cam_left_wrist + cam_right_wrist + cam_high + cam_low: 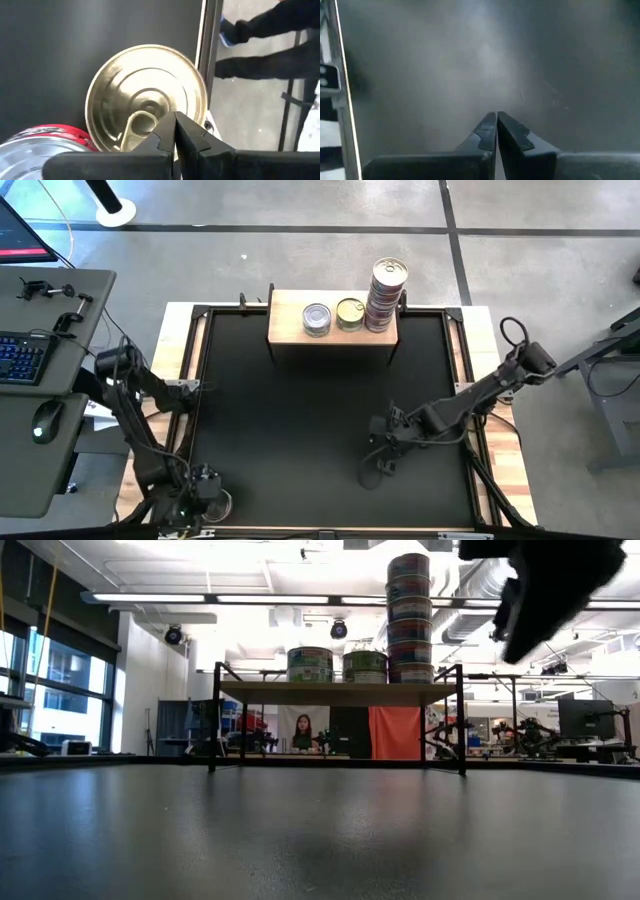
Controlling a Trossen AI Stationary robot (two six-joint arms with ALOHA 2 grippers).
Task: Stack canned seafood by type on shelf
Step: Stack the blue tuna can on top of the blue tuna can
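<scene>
The tins still off the shelf [290,305] lie at the near left corner of the black table [300,410], right under the left gripper [174,131]; a gold-topped tin [147,95] sits flat, lid up, just ahead of its fingertips, with a red-labelled tin [40,145] touching it on one side; the left jaws are pressed together and hold nothing. The left arm is by far the nearer; the right gripper [383,463] hangs over bare table at the right, well apart from any tin, its fingers shut and empty. On the shelf stand a silver-topped tin [317,318], a gold-topped one [350,313] beside it, and a tall stack of tins [386,295] at the right end. The table frame rail [209,50] runs close beside the gold tin, which could crowd a grasp; the jaws would likely need to open first.
</scene>
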